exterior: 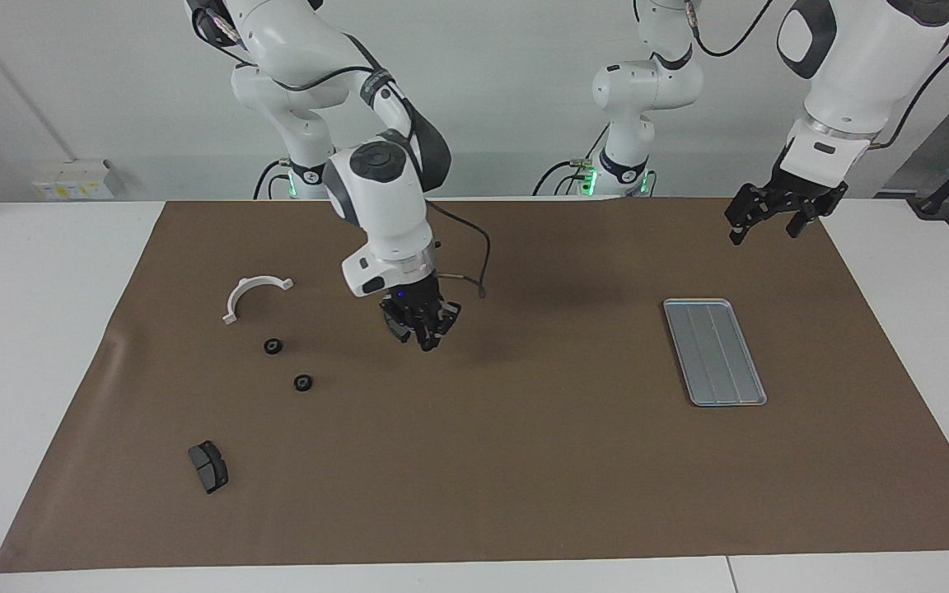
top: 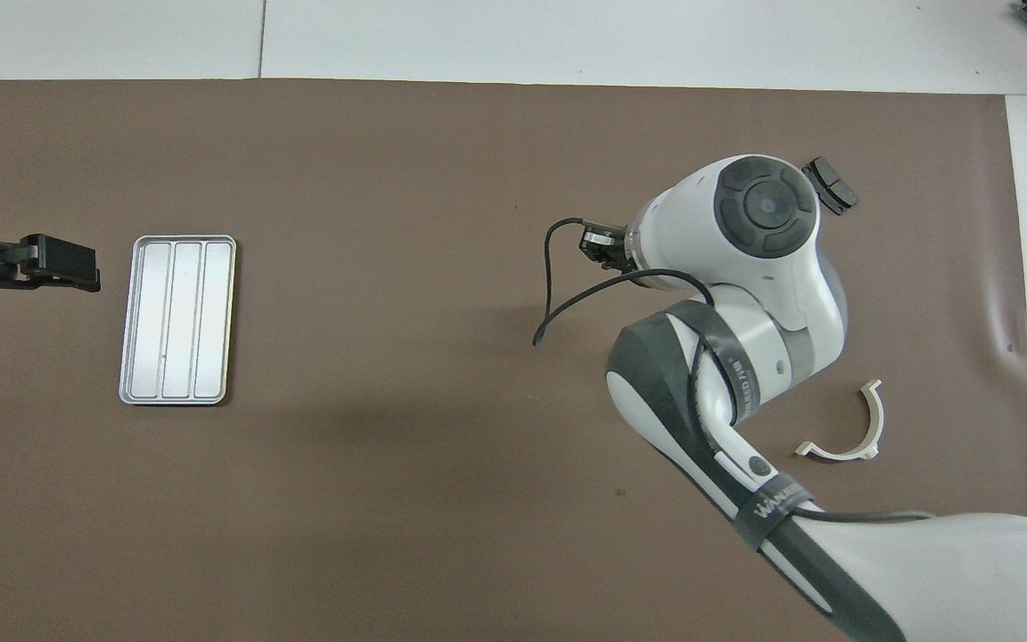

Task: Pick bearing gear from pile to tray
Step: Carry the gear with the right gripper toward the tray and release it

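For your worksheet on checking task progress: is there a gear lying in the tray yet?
No: the tray shows only its bare ridged floor, and two small black gears lie on the mat near the white bracket.

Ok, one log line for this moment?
right hand: over mat, load unseen; left hand: waiting open near tray; tray: no gear; gears: two on mat

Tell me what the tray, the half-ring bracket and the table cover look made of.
Tray: likely metal, matte silver-grey with pressed lengthwise ridges and a low rim. Bracket: probably plastic, plain white and thin-walled. Cover: brown paper or thin sheet, judging by a wrinkle near its edge.
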Controlling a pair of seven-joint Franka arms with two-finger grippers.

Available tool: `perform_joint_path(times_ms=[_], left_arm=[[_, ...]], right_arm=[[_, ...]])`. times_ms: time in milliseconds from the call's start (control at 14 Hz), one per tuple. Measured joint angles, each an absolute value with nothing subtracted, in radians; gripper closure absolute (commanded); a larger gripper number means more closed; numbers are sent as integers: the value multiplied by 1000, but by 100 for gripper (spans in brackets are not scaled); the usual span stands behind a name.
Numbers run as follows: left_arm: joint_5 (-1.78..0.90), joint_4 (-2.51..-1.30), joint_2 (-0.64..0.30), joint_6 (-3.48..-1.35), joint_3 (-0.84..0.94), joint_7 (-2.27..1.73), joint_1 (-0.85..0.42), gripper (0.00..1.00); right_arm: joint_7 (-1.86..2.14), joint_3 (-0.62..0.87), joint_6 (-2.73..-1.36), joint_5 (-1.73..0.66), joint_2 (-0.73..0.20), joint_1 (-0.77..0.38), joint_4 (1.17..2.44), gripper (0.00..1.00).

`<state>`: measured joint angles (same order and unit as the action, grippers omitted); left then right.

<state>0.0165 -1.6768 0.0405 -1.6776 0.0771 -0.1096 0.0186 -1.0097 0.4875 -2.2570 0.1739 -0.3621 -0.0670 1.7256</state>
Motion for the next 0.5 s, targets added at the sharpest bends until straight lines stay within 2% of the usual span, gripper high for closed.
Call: perform_joint_path(times_ms=[214,500], left_arm=[[16,-1677,40,-1678,77,-110,19,0],[16,-1677,40,-1678,77,-110,19,0]], right_arm=[[-1200,525,-2269,318,-422,-125,1726,100],[-1497,579,-2310,599,-561,-185,1722,100]])
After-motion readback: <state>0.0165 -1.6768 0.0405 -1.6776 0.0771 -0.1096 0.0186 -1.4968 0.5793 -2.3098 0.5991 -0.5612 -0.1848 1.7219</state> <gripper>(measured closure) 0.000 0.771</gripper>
